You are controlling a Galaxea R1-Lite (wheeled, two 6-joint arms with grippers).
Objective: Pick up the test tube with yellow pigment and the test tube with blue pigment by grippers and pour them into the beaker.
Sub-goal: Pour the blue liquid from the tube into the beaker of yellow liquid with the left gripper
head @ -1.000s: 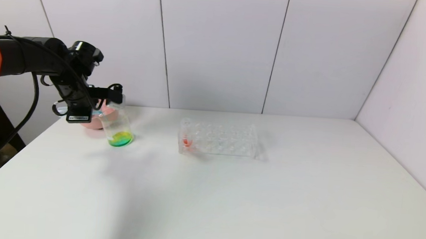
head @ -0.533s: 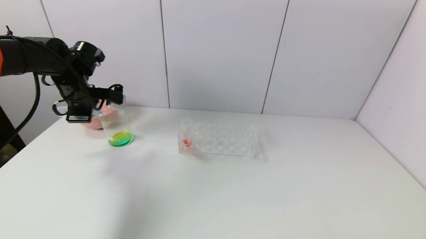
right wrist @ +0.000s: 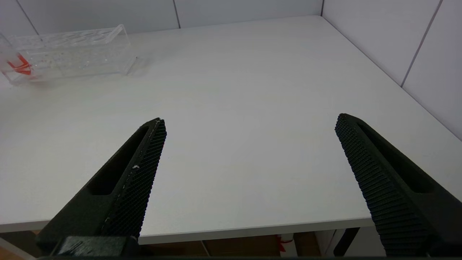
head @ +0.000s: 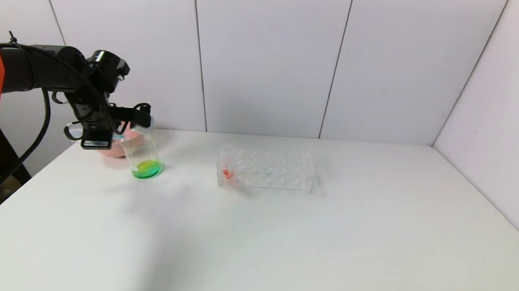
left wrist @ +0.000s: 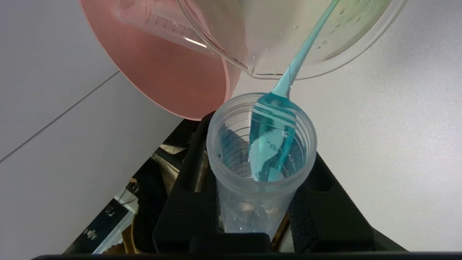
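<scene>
While the white table (head: 280,238) takes up most of the head view, the work sits at its far left edge, where the left arm reaches in above a pink bowl (head: 112,148). Near the middle of the table stands a clear tube rack (head: 267,169) with a red-tipped tube (head: 227,166) at its left end. The beaker (head: 143,155) stands just in front of the bowl, holding a yellow-green pool at its bottom. The left gripper (left wrist: 260,187) is clamped on the blue tube (left wrist: 261,144), tipped over the beaker's rim, and a thin blue stream (left wrist: 301,57) runs from the tube's mouth into the beaker. The right gripper (right wrist: 249,151) hangs at the table's near edge, well apart from the rack, its fingers (right wrist: 144,162) spread wide around nothing.
</scene>
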